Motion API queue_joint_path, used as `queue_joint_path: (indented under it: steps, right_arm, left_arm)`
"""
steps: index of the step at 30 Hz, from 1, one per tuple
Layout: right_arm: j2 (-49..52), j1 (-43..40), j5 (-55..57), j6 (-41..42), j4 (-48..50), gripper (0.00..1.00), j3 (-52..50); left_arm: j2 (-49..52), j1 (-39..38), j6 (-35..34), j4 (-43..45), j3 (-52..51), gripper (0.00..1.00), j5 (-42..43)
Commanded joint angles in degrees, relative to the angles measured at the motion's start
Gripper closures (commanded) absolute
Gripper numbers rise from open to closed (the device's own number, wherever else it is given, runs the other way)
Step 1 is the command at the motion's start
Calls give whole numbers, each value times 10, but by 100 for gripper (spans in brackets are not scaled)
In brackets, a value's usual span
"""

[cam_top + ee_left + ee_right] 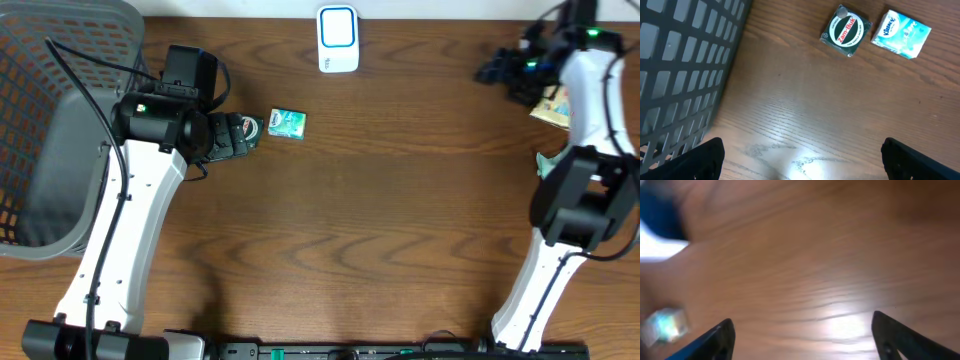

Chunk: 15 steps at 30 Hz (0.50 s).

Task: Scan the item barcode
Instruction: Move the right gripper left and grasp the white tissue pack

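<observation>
Wooden surface, brown grain, carries everything.

Grey mesh basket: off to one side of the left tool, with its wall filling that side of the left wrist view.

Left arm: white links, reaching in from the near edge. Left tool: fingers spread wide, with only bare wood between them. It holds nothing.

Right arm: reaches toward the far corner. Right tool: fingers also stand wide apart over bare wood, holding nothing. The right wrist view is blurred. A small pale-teal object lies just outside one finger, but what it is cannot be told.

Scanner: white body with a blue frame, at the far edge of the surface. It is well apart from both tools, roughly between them.

Tissue pack: white and light blue, lying flat ahead of the left tool and clear of its fingers.

Small box: square, dark green, with a white circle and red lettering. It lies flat ahead of the left tool, just beside the tissue pack on the basket side. It does not touch the fingers.
</observation>
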Motion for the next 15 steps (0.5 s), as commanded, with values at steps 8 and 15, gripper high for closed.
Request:
queue_joint_path:
  steps: [8,15]
  right_arm:
    - [-3,196,-84,14,123,1,-86]
    - [-3,306,32,146,257,2,-97]
  left_arm:
    - [-1,1,-3,-1,1,1,-9]
    - [-1,1,-3,-1,1,1,-9]
